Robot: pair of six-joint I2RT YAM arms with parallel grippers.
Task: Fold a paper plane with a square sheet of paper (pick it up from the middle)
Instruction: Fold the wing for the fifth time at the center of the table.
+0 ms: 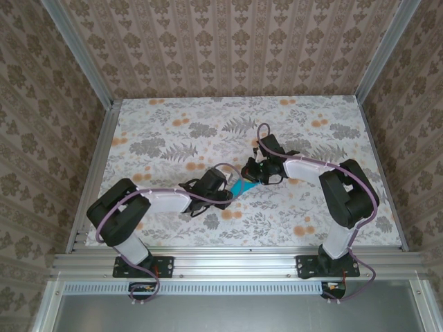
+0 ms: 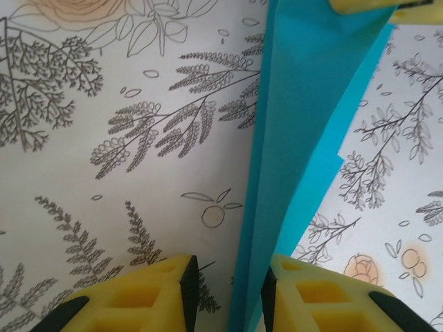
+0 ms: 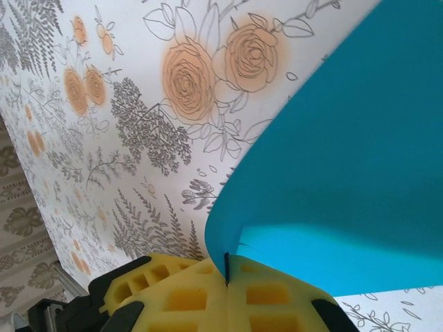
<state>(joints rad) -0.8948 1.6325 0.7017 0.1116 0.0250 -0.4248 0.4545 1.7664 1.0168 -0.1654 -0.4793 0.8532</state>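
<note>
- The left gripper (image 2: pixel 230 299) had its jaws partly apart, with a clear gap between the two yellow ribbed pads (image 2: pixel 142 299).
- A thin, bright teal-blue sheet of paper (image 2: pixel 304 104), creased lengthwise into a narrow folded strip, ran through that gap. It lay close against the right-hand pad (image 2: pixel 325 297), and the other pad stood clear of it.
- Beyond those jaws the sheet of paper rose away and widened towards a yellow fingertip (image 2: pixel 360 5) at its far end.
- The right gripper (image 3: pixel 226 275) had its jaws pressed together, pinching an edge of the sheet of paper (image 3: pixel 346 173) right at the seam between its pads. From there the paper curved up and outward as a broad, smooth surface.
- From above, the sheet of paper (image 1: pixel 242 187) sat between the left gripper (image 1: pixel 227 192) and the right gripper (image 1: pixel 255 173), over the middle of the floral-patterned table (image 1: pixel 173 131). The two grippers were near each other.
</note>
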